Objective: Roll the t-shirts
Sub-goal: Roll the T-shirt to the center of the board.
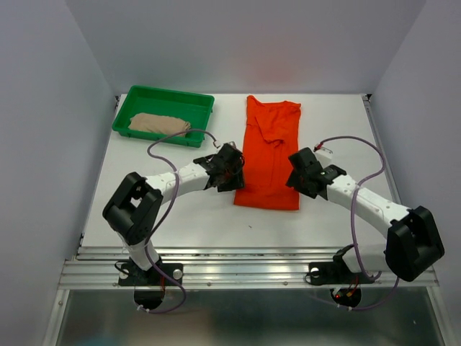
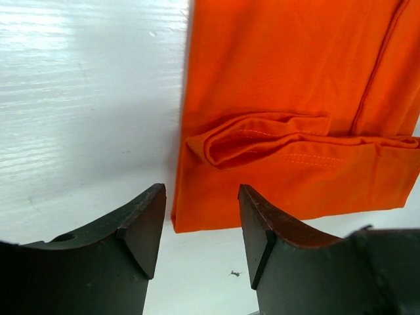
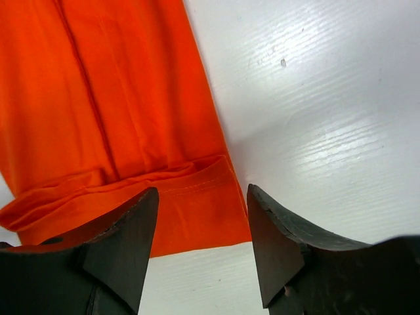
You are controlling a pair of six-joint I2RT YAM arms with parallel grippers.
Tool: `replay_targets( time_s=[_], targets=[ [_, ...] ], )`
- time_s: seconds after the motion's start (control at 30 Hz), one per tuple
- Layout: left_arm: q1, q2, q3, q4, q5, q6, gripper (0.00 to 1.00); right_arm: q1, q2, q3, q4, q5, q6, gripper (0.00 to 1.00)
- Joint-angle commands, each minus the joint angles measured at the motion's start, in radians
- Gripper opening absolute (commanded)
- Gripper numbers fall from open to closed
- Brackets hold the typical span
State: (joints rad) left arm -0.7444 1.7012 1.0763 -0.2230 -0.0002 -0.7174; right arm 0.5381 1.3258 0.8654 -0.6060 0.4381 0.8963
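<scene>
A green tray (image 1: 173, 94) sits at the far left of the white table (image 1: 180, 223), and the beige shirt (image 1: 157, 124) lies in it rolled up into a compact, long bundle. Nearer and to the right of the tray, the left arm reaches in from its base toward the middle of the table. The left gripper (image 1: 232, 173) is at the left edge of the orange shirt (image 1: 270, 144), close to that shirt's near end. In the left wrist view the left gripper (image 2: 202, 200) is released: its two dark fingers (image 2: 141, 226) stand apart with nothing between the pads, and the near-left corner of the orange shirt (image 2: 282, 79) lies flat on the table just past the fingertips. The orange shirt is in the middle of the table, folded into a long strip that runs from far to near, with the collar end far. A narrow turned-over fold crosses it just short of the near hem, and it lies loose. The right gripper (image 1: 298, 173) is at the right edge of the strip, about level with the left one. In the right wrist view the right gripper (image 3: 203, 197) is also released, its fingers (image 3: 279, 246) spread and empty. The near-right corner of the orange shirt (image 3: 118, 98) lies on the table just beyond the fingertips and reaches across the gap between them. The right arm runs back to its base at the near right.
</scene>
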Motion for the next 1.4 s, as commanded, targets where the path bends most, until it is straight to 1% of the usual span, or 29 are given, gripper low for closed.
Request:
replay_targets(
  time_s=[0.0, 0.03, 0.07, 0.1, 0.13, 0.17, 0.2, 0.23, 0.27, 0.3, 0.33, 0.37, 0.5, 0.57, 0.83, 0.9, 1.0, 1.2, 1.37],
  targets=[
    [0.004, -0.141, 0.037, -0.038, -0.133, 0.022, 0.59, 0.006, -0.092, 0.04, 0.019, 0.093, -0.01, 0.62],
    [0.004, -0.161, 0.037, -0.042, -0.151, 0.027, 0.58, 0.006, -0.1, 0.04, 0.017, 0.087, -0.017, 0.61],
    [0.004, -0.194, 0.033, -0.048, -0.168, 0.036, 0.53, 0.006, -0.112, 0.037, 0.014, 0.056, -0.032, 0.6],
    [0.004, -0.208, 0.03, -0.049, -0.167, 0.036, 0.44, 0.006, -0.112, 0.034, 0.014, 0.035, -0.033, 0.58],
    [0.0, -0.222, 0.024, -0.047, -0.164, 0.047, 0.29, 0.006, -0.117, 0.03, 0.015, -0.014, -0.04, 0.54],
    [-0.003, -0.239, 0.011, -0.041, -0.141, 0.053, 0.0, 0.006, -0.117, 0.017, 0.029, -0.042, -0.046, 0.4],
    [-0.006, -0.242, 0.005, -0.038, -0.124, 0.053, 0.0, 0.006, -0.114, 0.017, 0.04, -0.071, -0.046, 0.32],
    [-0.016, -0.244, -0.013, -0.014, -0.079, 0.061, 0.0, 0.016, -0.111, -0.006, 0.055, -0.128, -0.045, 0.16],
    [-0.016, -0.244, -0.021, -0.013, -0.078, 0.065, 0.0, 0.016, -0.106, -0.02, 0.073, -0.146, -0.043, 0.1],
    [-0.03, -0.235, -0.029, 0.013, -0.037, 0.068, 0.0, 0.016, -0.102, -0.031, 0.096, -0.157, -0.033, 0.04],
    [-0.038, -0.224, -0.033, 0.028, -0.018, 0.078, 0.0, 0.016, -0.09, -0.051, 0.106, -0.17, -0.031, 0.01],
    [-0.044, -0.213, -0.039, 0.052, 0.035, 0.084, 0.0, 0.016, -0.08, -0.054, 0.113, -0.171, -0.031, 0.01],
    [-0.053, -0.115, -0.026, 0.092, 0.072, 0.096, 0.0, 0.016, -0.039, -0.051, 0.114, -0.145, -0.033, 0.01],
    [-0.053, -0.088, -0.012, 0.112, 0.06, 0.102, 0.0, 0.016, -0.005, -0.04, 0.112, -0.128, -0.046, 0.01],
    [-0.047, 0.02, 0.053, 0.097, 0.012, 0.119, 0.0, 0.016, 0.114, -0.032, 0.114, -0.062, -0.1, 0.01],
    [-0.046, 0.038, 0.056, 0.093, 0.011, 0.122, 0.0, 0.016, 0.151, -0.037, 0.127, -0.052, -0.115, 0.01],
    [-0.038, 0.063, 0.054, 0.099, -0.032, 0.124, 0.0, 0.005, 0.187, -0.046, 0.155, -0.032, -0.131, 0.01],
    [-0.029, 0.081, 0.054, 0.111, -0.073, 0.125, 0.0, 0.005, 0.196, -0.04, 0.18, -0.025, -0.157, 0.01],
    [-0.015, 0.095, 0.051, 0.094, -0.09, 0.125, 0.0, 0.005, 0.133, -0.037, 0.169, -0.041, -0.178, 0.01]
  ],
)
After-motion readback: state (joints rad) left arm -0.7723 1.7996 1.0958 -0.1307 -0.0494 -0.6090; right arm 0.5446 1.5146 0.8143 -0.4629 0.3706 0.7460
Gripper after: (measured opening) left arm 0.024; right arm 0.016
